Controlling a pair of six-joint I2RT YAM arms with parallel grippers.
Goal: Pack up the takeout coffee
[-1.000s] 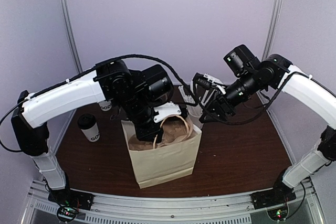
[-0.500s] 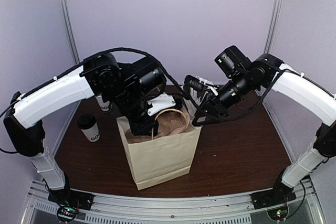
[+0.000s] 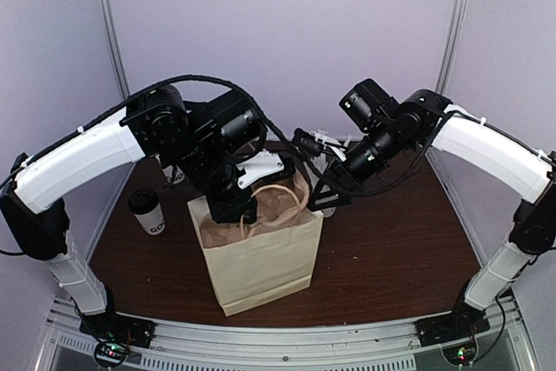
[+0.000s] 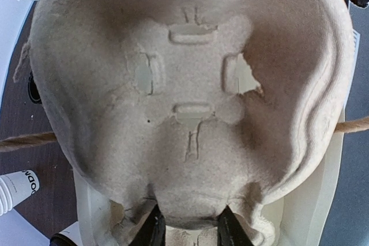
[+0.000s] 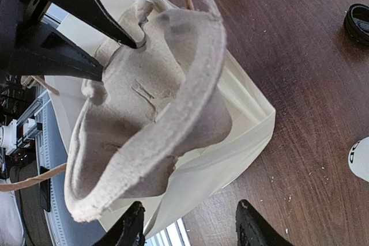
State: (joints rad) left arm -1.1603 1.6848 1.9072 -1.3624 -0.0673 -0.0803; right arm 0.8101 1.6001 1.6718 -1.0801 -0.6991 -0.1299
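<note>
In the top view alone: coffee [image 3: 149, 212] seen whole, upright on the table [image 3: 391, 249].
Wrist views: tray [image 4: 190, 84] over the bag [image 3: 261, 258].
Left claw [image 4: 190, 227]: clenched on the tray's rim; coffee at its 9 o'clock, well apart.
Right claw [image 5: 190, 223]: closing, at the bag's 2 o'clock corner.
Hidden: bag's inside, under the tray.

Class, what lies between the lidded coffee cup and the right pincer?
Seen from above: the paper bag, with the left pincer holding a cardboard tray at its mouth.
</note>
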